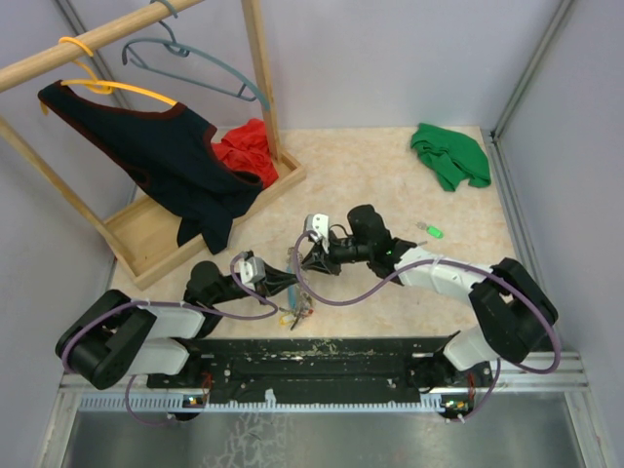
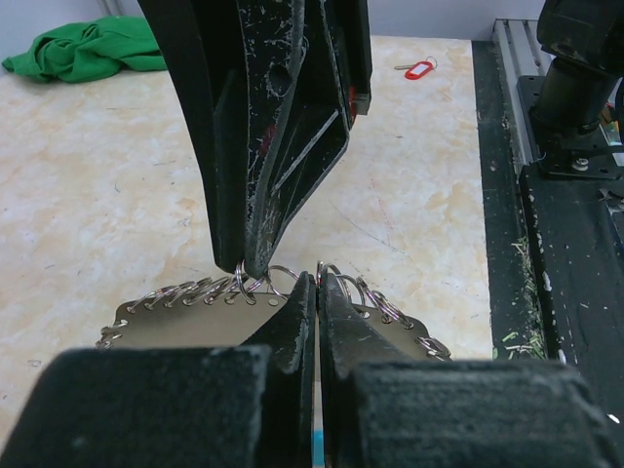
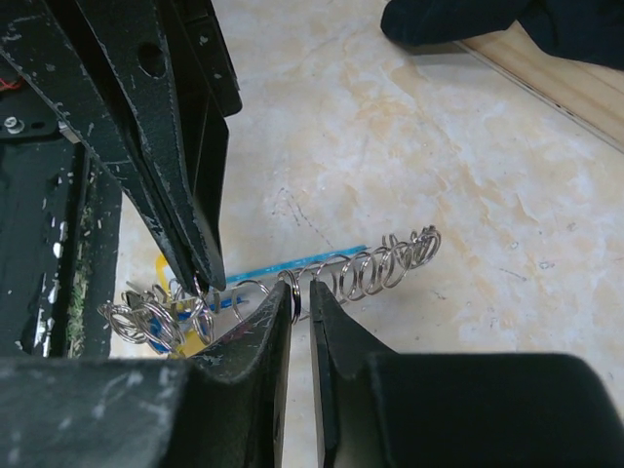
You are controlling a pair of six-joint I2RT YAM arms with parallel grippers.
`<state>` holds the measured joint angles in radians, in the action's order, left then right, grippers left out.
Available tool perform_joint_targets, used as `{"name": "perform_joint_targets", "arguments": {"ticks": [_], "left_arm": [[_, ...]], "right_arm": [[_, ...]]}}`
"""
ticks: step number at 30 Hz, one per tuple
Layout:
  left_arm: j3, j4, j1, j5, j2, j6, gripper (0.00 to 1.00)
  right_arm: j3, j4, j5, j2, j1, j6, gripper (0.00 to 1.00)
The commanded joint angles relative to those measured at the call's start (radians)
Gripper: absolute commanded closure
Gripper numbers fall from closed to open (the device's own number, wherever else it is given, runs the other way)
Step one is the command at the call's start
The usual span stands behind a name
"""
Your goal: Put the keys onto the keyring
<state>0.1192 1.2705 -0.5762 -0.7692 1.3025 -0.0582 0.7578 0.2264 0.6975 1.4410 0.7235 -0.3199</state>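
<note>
The job here is to steady the keyring (image 3: pixel 375 265) so one loop can take a key, and neither key is in hand yet. The green key (image 1: pixel 432 231) lies on the counter (image 1: pixel 370 185) well to the right of the keyring and farther from the bases. The red key (image 2: pixel 419 69) lies well apart from the keyring too, near the counter's front edge on the right arm's side. The keyring itself is held up above the near edge of the counter, midway between the two bases, with its tag cluster (image 3: pixel 161 322) at one end. The left tool (image 2: pixel 319 292) is clenched on the silvery coil, its fingertips pinched together over a loop. The right tool (image 3: pixel 300 292) shows a narrow gap with one loop sitting at the tips, and I cannot tell whether it pinches that loop or merely straddles it. To do this well, the left pinch should hold firm so the coil does not twist. Any parting of the right tool should be straight, so no finger snags a neighbouring loop and drags the ring. The left arm reaches out low from its base toward the keyring. The right arm is folded at the elbow, its forearm crossing leftward and its wrist tipped down onto the keyring.
</note>
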Motion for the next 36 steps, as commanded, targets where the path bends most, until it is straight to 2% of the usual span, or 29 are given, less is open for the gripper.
{"name": "perform_joint_targets", "arguments": {"ticks": [1, 6, 9, 12, 16, 21, 27, 31, 36], "left_arm": [[0.024, 0.027, 0.001, -0.019, -0.002, -0.009, 1.00], [0.021, 0.028, 0.001, -0.010, -0.008, -0.008, 0.94], [0.016, 0.032, 0.002, -0.002, -0.017, -0.004, 0.84], [0.002, 0.054, 0.003, 0.029, -0.033, 0.013, 0.69], [-0.043, 0.106, 0.019, 0.129, -0.066, 0.060, 0.62], [-0.039, 0.131, 0.048, 0.140, -0.025, 0.115, 0.60], [-0.054, 0.358, 0.122, 0.058, 0.119, 0.240, 0.60], [-0.039, 0.467, 0.132, 0.014, 0.222, 0.290, 0.60], [-0.004, 0.487, 0.136, -0.042, 0.267, 0.299, 0.60]], "right_arm": [[0.069, -0.037, 0.062, 0.006, -0.012, -0.017, 0.87], [0.096, -0.103, 0.082, 0.010, -0.012, -0.040, 1.00], [0.095, -0.111, 0.065, -0.004, -0.012, -0.051, 1.00], [0.084, -0.082, 0.041, -0.027, -0.015, -0.054, 1.00], [0.046, 0.018, 0.045, -0.057, -0.022, -0.035, 1.00], [0.006, 0.123, 0.061, -0.060, -0.025, -0.011, 1.00], [-0.042, 0.255, 0.087, -0.050, -0.027, 0.032, 1.00], [-0.063, 0.305, 0.099, -0.047, -0.027, 0.046, 1.00], [-0.078, 0.336, 0.123, -0.040, -0.026, 0.058, 1.00]]}}
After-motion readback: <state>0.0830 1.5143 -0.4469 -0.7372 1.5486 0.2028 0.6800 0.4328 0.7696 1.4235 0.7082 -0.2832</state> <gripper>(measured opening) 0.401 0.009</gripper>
